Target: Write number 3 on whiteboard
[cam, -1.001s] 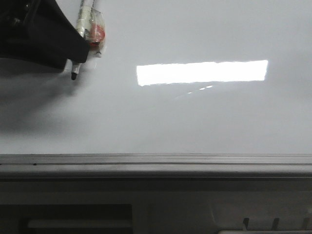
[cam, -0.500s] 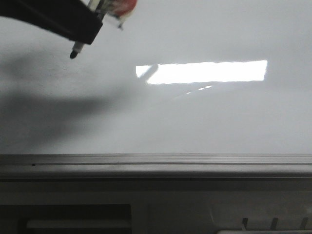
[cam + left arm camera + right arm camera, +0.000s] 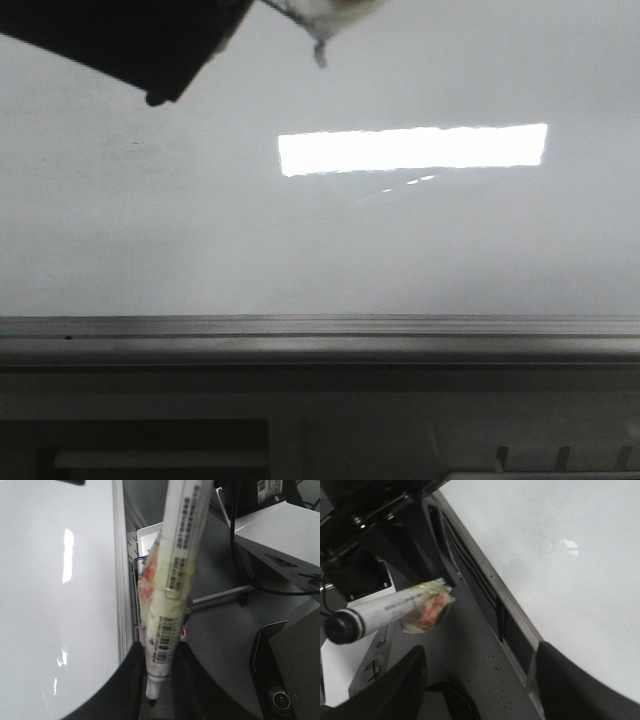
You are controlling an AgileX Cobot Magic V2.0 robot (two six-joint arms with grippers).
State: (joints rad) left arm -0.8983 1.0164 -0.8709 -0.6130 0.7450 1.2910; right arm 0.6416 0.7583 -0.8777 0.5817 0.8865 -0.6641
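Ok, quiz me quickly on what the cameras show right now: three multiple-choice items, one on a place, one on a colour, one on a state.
1. Where is the marker?
A. Between the left fingers
B. Lying on the grey rail
C. Lying flat on the whiteboard

2. What colour is the marker's tip?
A. Red
B. Black
C. Green

3. How are the right fingers?
A. Shut on a cloth
B. Shut on the marker
C. Open, with nothing between them

Answers:
1 A: the left wrist view shows the marker running down between the two dark fingers, beside the board's edge.
2 B: the tip below the white printed barrel is dark black.
3 C: the right wrist view shows both fingers wide apart with only the floor and the board's frame between them.
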